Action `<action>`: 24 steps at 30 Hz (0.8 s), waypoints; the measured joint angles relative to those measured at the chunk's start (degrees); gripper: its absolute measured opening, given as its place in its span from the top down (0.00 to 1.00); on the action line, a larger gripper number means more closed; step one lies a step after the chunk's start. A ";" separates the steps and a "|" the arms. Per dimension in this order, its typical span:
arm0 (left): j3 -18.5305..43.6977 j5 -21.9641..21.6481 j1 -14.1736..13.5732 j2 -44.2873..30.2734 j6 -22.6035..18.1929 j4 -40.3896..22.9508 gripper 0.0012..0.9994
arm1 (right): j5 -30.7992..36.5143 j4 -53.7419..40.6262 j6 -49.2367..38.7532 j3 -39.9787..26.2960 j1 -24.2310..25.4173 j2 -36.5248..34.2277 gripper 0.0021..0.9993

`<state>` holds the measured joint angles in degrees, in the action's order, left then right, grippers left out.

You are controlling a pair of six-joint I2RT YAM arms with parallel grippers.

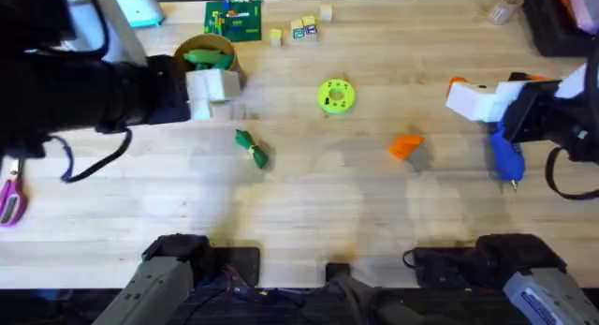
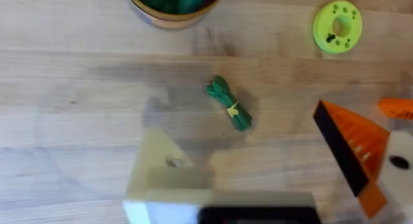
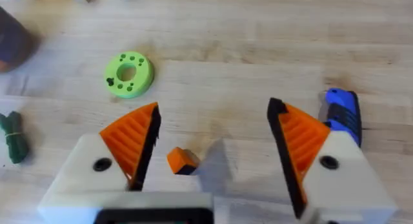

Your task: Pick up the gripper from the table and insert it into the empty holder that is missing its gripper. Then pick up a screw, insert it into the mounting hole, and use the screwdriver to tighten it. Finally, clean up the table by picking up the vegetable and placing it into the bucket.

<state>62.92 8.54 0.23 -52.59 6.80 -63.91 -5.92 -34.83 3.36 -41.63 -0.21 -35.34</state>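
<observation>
Gripper (image 1: 405, 146) lies flat on the table (image 1: 309, 213), between the green disc (image 1: 336, 95) and the screwdriver (image 1: 504, 156) — untouched. Right gripper (image 3: 213, 150) hangs over it with fingers spread wide, wedge between them in the wrist view. Left gripper (image 2: 271, 166) has one orange pad and one bare holder (image 2: 158, 169), spread apart, holding nothing. Judgement: descend straight, pinch the wedge's flat sides squarely — a skewed grip would spoil insertion.

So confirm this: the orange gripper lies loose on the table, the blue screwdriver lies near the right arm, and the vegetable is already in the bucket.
Not the last part. The overhead view shows the vegetable lying on the table, apart from the bucket. The rest holds: the orange gripper lies loose on the wood, and the screwdriver lies near the right arm.
</observation>
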 joint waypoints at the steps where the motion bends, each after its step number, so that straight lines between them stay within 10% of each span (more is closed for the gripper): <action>1: -0.46 1.47 -0.07 -1.13 1.88 0.19 0.01 | -0.12 0.05 -0.01 0.00 0.00 -0.02 0.01; 15: -22.31 0.12 -13.14 -6.23 30.17 20.08 0.01 | -0.58 0.07 0.01 0.00 0.00 -0.02 0.01; 21: -23.50 -0.84 -14.03 -6.22 33.25 23.33 0.87 | -0.60 0.05 0.02 0.00 0.00 -0.02 0.01; 24: -23.50 -0.33 -14.03 -6.22 32.04 26.52 0.95 | -0.60 -0.46 0.01 0.00 0.00 -0.02 0.01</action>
<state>39.42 8.21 -13.80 -58.81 38.84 -37.39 -6.52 -35.29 3.37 -41.63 -0.21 -35.35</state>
